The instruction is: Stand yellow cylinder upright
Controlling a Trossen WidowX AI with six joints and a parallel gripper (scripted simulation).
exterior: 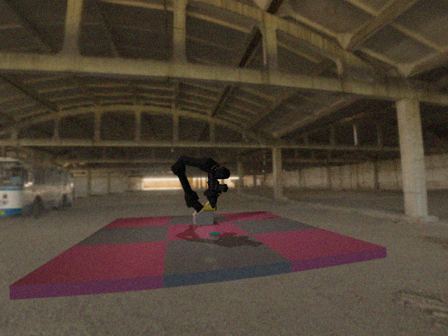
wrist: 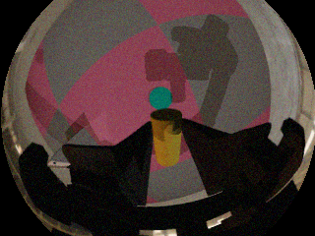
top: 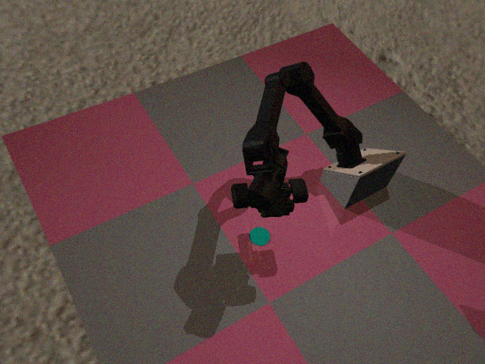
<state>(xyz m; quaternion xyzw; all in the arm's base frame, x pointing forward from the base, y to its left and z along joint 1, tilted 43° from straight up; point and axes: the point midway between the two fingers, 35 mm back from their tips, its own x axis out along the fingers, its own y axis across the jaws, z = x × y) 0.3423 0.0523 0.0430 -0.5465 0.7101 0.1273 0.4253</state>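
Yellow tall cylinder [exterior: 209, 208] [wrist: 167, 140] is hanging above the checkered bench [top: 94, 164] [exterior: 126, 258] [wrist: 123, 64], pinched in the hand [exterior: 210, 207] [wrist: 165, 124], short of the cyan circle [top: 260, 236] [exterior: 214, 234] [wrist: 160, 98]; carrying appears in progress, the next move probably requiring centring, uprighting, then lowering.

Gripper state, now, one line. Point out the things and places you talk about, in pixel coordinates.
Gripper [top: 273, 213] [exterior: 210, 207] [wrist: 165, 124]: closed on the yellow cylinder [exterior: 208, 208] [wrist: 167, 147], holding it above the mat [top: 313, 235] [exterior: 224, 258] [wrist: 118, 64].
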